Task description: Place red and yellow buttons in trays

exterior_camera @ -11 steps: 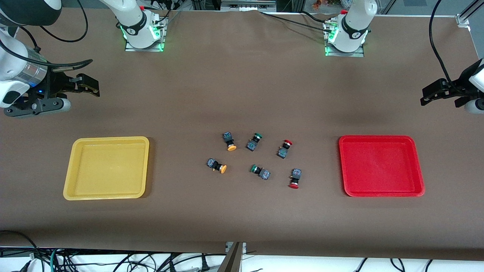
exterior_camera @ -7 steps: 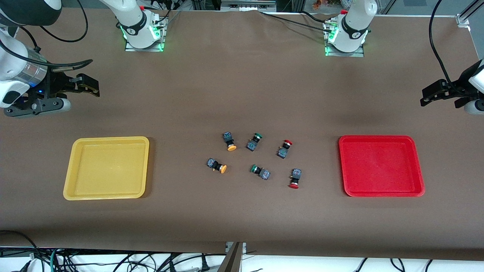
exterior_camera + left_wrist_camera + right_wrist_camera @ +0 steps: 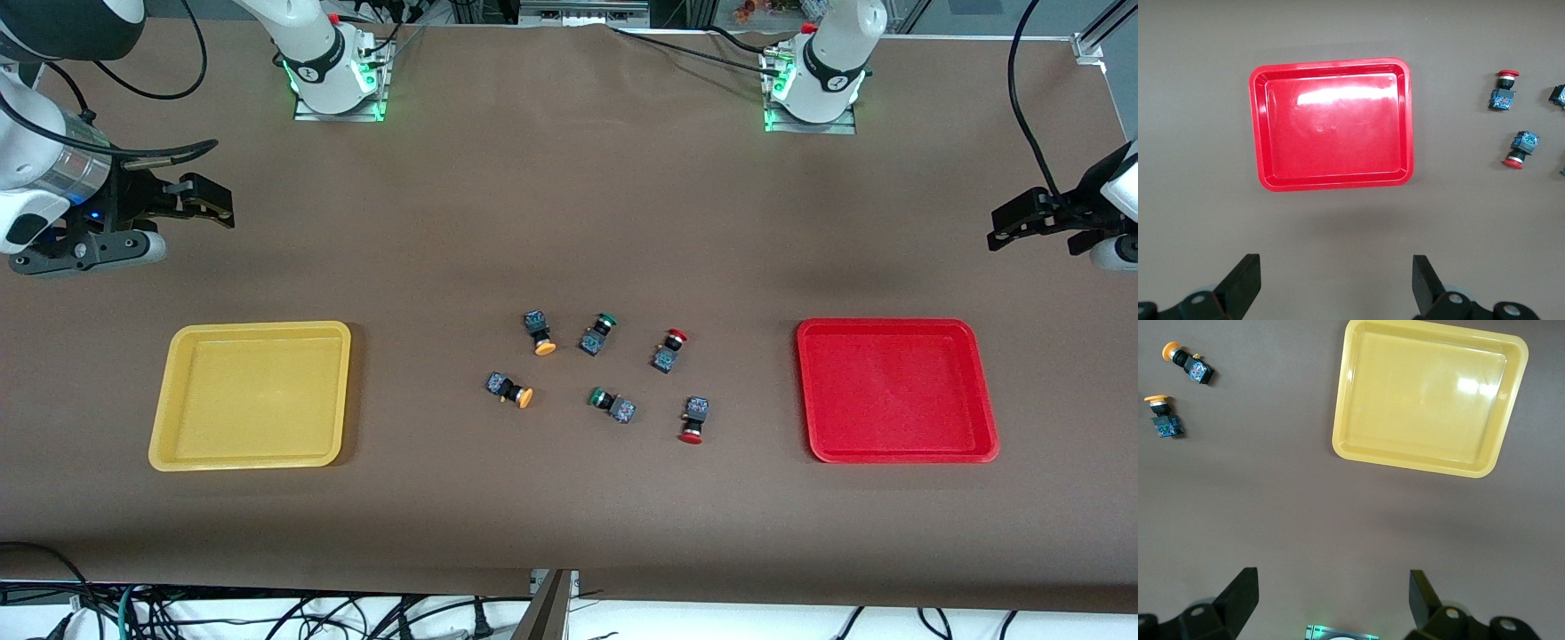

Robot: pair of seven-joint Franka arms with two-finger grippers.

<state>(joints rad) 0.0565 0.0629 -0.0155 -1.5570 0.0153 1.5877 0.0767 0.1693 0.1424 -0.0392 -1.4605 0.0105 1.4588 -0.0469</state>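
Nothing moved: left claw (image 3: 1022, 220) and right claw (image 3: 203, 197) wait raised, fingers spread.

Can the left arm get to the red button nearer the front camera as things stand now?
Probably yes. The left gripper hangs open over bare table near the red tray, holding nothing. The red button lies alone on the table, apart from the green button, with nothing over it.

1. Almost nothing changed across the front views.
2. The left gripper (image 3: 1009, 233), fingers spread wide over the table at the left arm's end above the red tray (image 3: 895, 331), stayed in place.
3. No button or tray shifted.
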